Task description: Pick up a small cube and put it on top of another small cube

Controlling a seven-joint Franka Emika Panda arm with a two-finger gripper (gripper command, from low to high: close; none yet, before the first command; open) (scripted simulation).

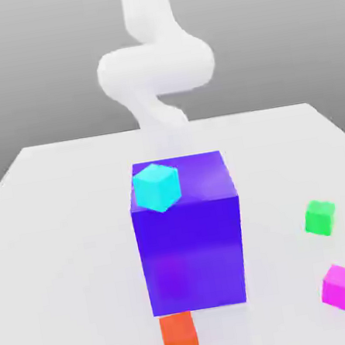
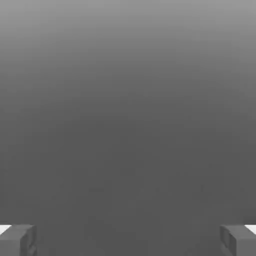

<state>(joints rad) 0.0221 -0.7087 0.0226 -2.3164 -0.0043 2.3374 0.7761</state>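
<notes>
On the white table (image 1: 45, 188), forward of the arm (image 1: 155, 64), stands a large glossy blue-violet block (image 1: 191, 243) bearing a small cyan cube (image 1: 157, 187). Gripper (image 2: 128, 240): fingers (image 2: 17, 239) spread wide, nothing held. Magenta cube (image 1: 340, 286) rests beyond the block toward the exterior view's right, turned corner-forward, equal-sided, smooth; green cube (image 1: 320, 217) and orange-red cube (image 1: 180, 338) nearby.

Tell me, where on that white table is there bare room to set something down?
The widest bare stretch of the white table lies on the exterior view's left of the big blue-purple block. Bare too: between that block and the green cube. Crowded: the near edge, where the orange-red cube sits against the block's foot, and by the magenta-pink cube.
</notes>
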